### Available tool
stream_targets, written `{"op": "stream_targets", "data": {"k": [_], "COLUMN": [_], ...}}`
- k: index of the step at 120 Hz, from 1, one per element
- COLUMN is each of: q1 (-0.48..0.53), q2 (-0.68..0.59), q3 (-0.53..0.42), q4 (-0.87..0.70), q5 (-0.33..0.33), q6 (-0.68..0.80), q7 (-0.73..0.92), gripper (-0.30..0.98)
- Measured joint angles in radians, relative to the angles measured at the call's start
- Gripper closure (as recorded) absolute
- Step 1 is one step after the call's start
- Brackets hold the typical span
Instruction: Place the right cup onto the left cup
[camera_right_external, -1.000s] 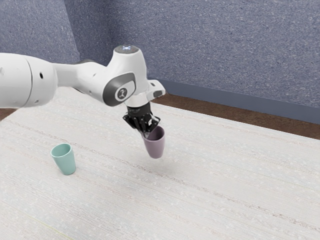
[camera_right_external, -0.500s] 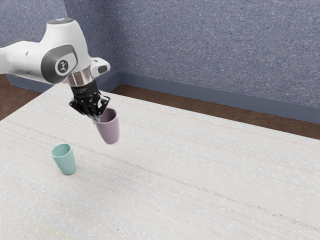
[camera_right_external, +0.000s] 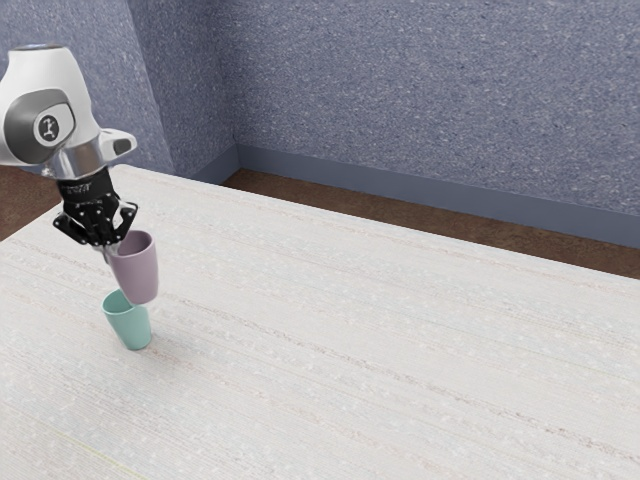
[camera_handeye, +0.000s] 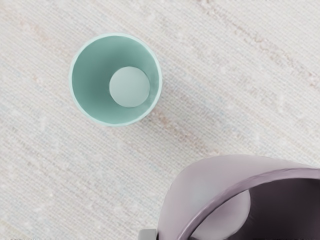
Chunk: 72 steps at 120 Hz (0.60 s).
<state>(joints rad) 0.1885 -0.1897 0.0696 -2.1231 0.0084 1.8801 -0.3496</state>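
My gripper (camera_right_external: 108, 250) is shut on the near wall of the purple cup (camera_right_external: 138, 275), holding it in the air with its mouth up and a slight tilt. The teal cup (camera_right_external: 130, 325) stands upright on the table, its far rim partly covered by the purple cup's base in the exterior view. From the wrist view, the teal cup (camera_handeye: 90, 80) is open and hollow, apart from the purple cup (camera_handeye: 215, 175). A grey tip of the gripper (camera_handeye: 156, 234) meets the purple cup's outer wall there.
The pale, streaked table (camera_right_external: 380, 350) extends widely toward the exterior view's right. Behind its far edge are a brown floor (camera_right_external: 400, 225) and a speckled blue wall (camera_right_external: 420, 100).
My gripper has carried the purple cup toward the exterior view's left, from mid-table to above and beside the teal cup. The teal cup has stayed put.
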Motion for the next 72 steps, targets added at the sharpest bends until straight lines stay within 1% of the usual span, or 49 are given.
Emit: {"op": "stream_targets", "data": {"k": [29, 47, 72], "q1": [0.057, 0.062, 0.064], "q2": [0.028, 0.06, 0.102], "q3": [0.051, 0.079, 0.096], "q4": [0.006, 0.03, 0.057], "q5": [0.0, 0.0, -0.004], "q6": [-0.006, -0.003, 0.001], "q7": [0.04, 0.068, 0.098], "gripper": [0.79, 0.79, 0.79]}}
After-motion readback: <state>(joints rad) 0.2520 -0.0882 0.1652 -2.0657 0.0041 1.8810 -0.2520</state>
